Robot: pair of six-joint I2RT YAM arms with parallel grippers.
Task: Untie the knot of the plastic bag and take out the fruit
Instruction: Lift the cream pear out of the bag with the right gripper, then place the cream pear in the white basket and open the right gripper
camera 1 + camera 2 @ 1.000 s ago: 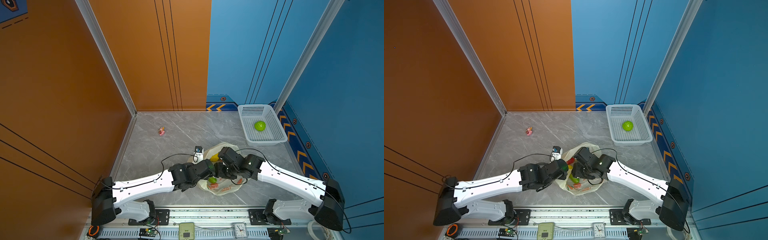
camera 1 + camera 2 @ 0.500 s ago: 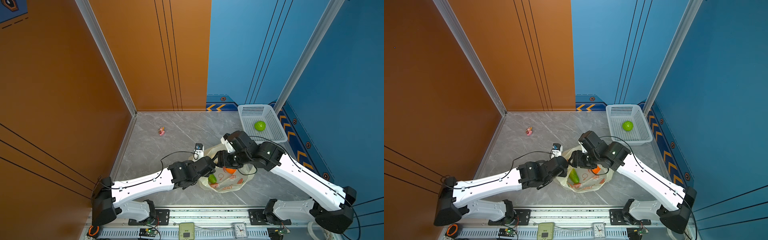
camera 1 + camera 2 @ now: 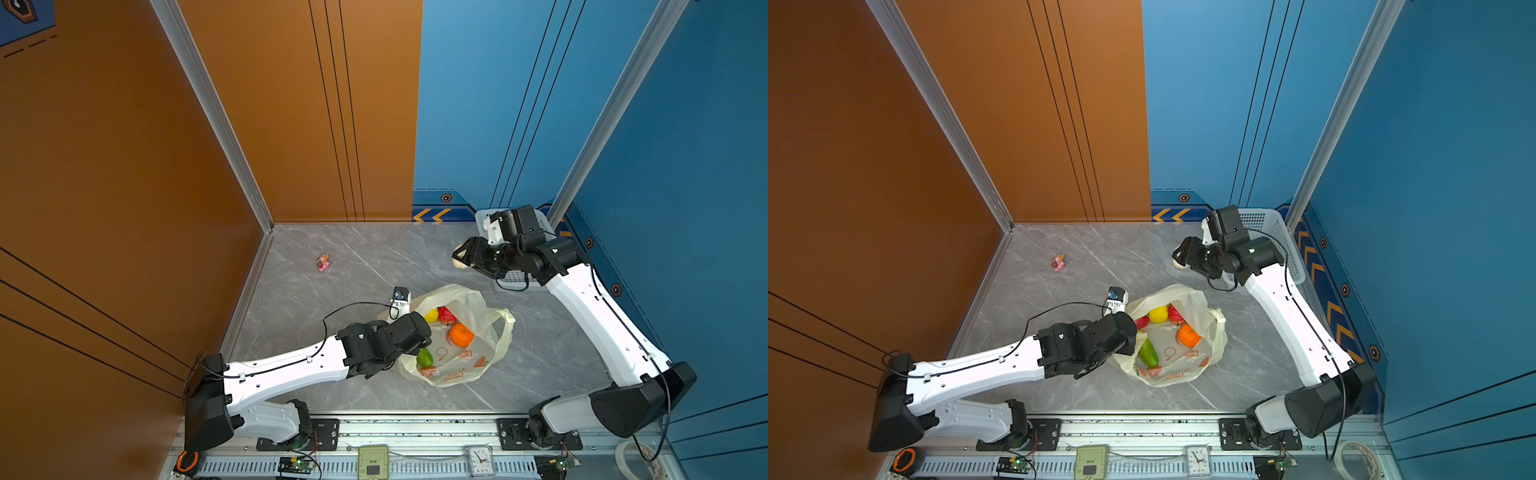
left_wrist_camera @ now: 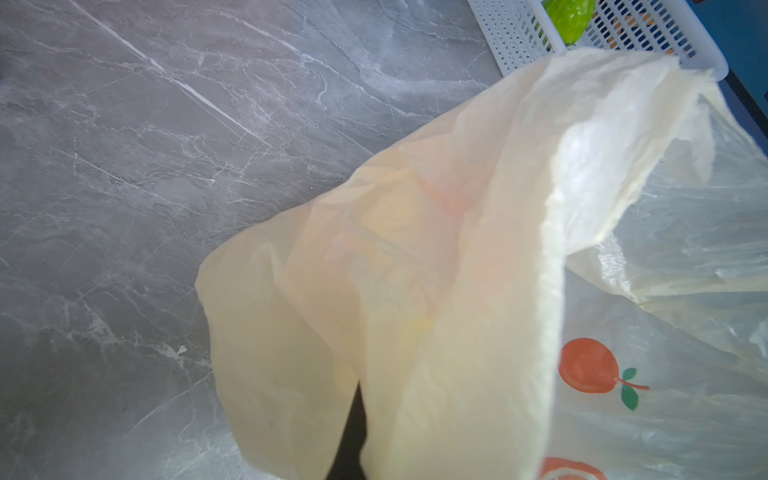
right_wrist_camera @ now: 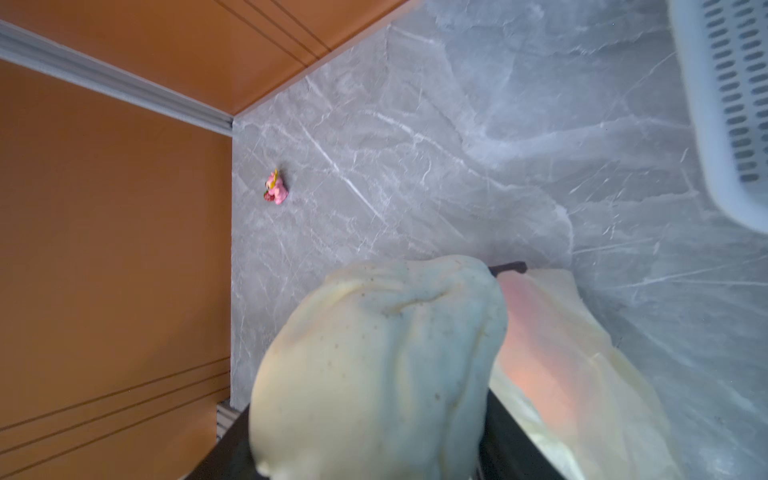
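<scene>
In both top views the plastic bag (image 3: 471, 296) (image 3: 1185, 292) lies open-mouthed on the grey surface (image 3: 365, 257), near the front middle, with a handle loop (image 3: 505, 328) loose on its right side. Inside it show an orange fruit (image 3: 460, 335), a yellow fruit (image 3: 432, 315), a red fruit (image 3: 447, 314) and a long green fruit (image 3: 424, 357). The left jaws sit at the bag's left rim, hidden under the wrist. The right jaws are raised well apart from the bag, just beside the white basket (image 3: 481, 217) (image 3: 1268, 224) at the far right. They are closed around a cream-white fruit (image 3: 457, 262) (image 3: 1178, 263) that pokes out past them. A pink figurine (image 3: 323, 262) lies alone toward the far left.

In the left wrist view the bag's pale-yellow film (image 4: 457, 257) rises off the surface and runs back to the left jaws, which are clamped tight on it. Only a dark sliver of them shows. Beyond, the basket (image 4: 511, 37) holds a bumpy green fruit (image 4: 569, 14).

In the right wrist view the cream-white fruit (image 5: 382, 365) fills the lower middle, gripped between the dark right jaws, which stand partway apart around it. A basket corner (image 5: 739, 104) and the figurine (image 5: 276, 192) lie beyond.
</scene>
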